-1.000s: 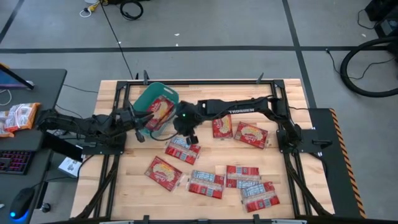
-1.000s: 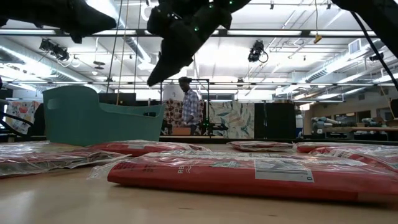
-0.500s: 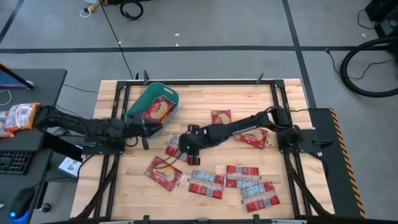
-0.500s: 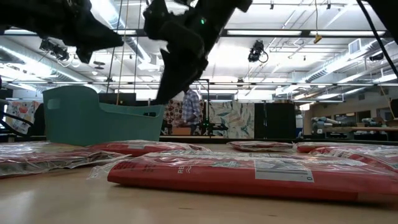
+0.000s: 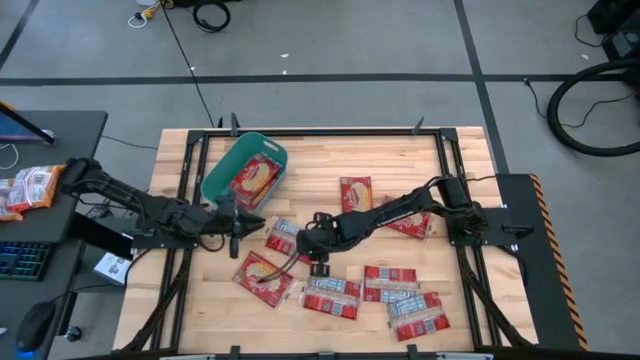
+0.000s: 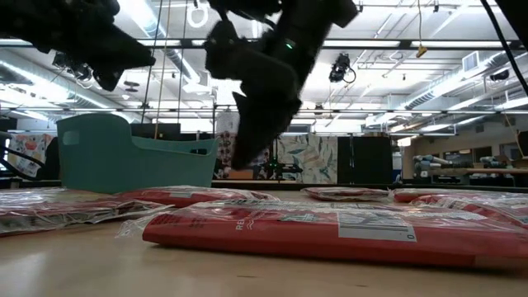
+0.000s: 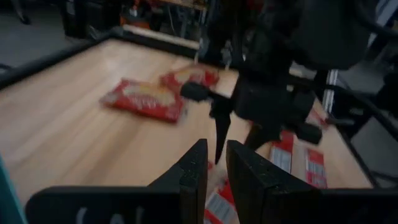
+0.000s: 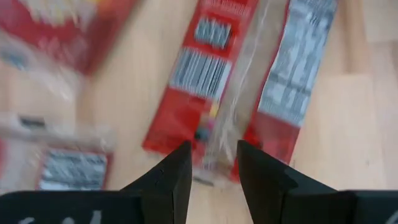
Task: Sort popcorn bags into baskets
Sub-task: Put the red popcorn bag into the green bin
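Our right end effector [image 5: 320, 262] hangs parted and empty over a bag [image 5: 331, 296] on the desk [image 5: 470, 150]; the left end effector [image 5: 236, 232], fingers nearly together and holding nothing, waits near the tub [image 5: 222, 166], which holds 1 bag [image 5: 256, 178]. We judge the crowding risky: 2 bags lie touching, so a descent could pinch both wrappers or skid off slick film.
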